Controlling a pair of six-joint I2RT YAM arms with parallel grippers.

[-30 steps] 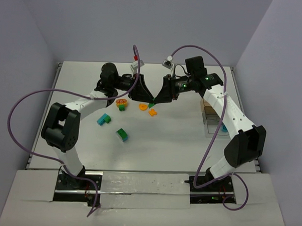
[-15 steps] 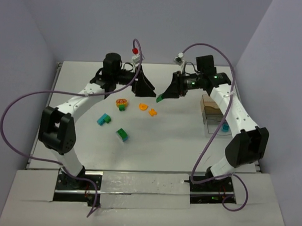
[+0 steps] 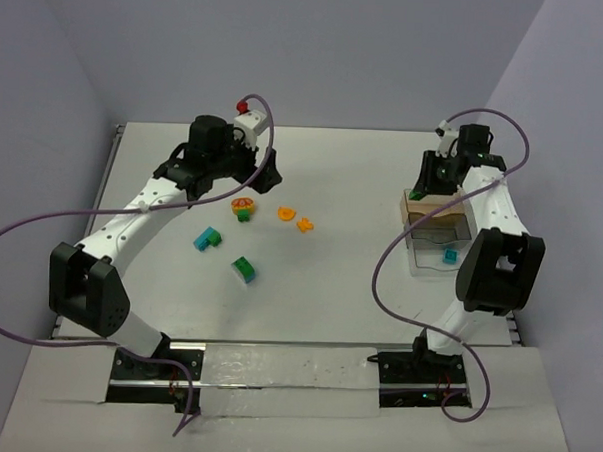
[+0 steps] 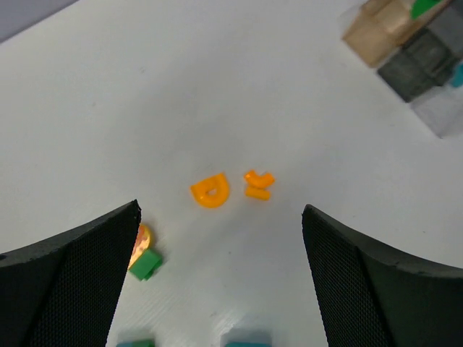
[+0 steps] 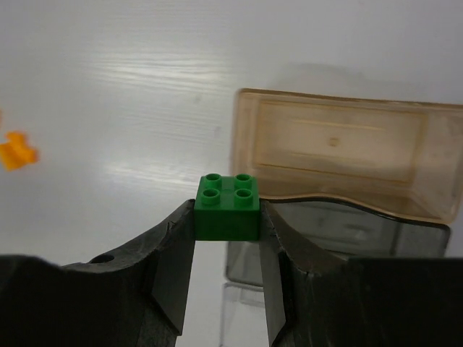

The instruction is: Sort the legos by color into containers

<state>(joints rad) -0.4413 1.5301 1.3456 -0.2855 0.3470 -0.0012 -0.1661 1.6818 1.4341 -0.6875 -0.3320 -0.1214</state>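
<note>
My right gripper (image 5: 227,218) is shut on a green four-stud lego (image 5: 227,207). It hangs at the near-left corner of the tan container (image 5: 340,155), with the grey container adjoining, then the clear one and a teal lego (image 3: 448,255) inside that. In the top view this right gripper (image 3: 421,189) is above the tan container (image 3: 434,206). My left gripper (image 4: 221,235) is open and empty, above two orange legos (image 4: 210,191) (image 4: 257,183). A half-round orange lego with a small green one (image 3: 243,208), a teal lego (image 3: 208,240) and a green-and-teal lego (image 3: 245,270) lie on the table.
The purple cables loop off both arms, one with a red tip (image 3: 242,105) above the left wrist. The white table (image 3: 339,288) ends at walls behind and on both sides. The containers sit near its right edge.
The two grippers were together over the middle. My left gripper has opened and drawn back left. My right gripper has swung right with the green lego to the containers.
</note>
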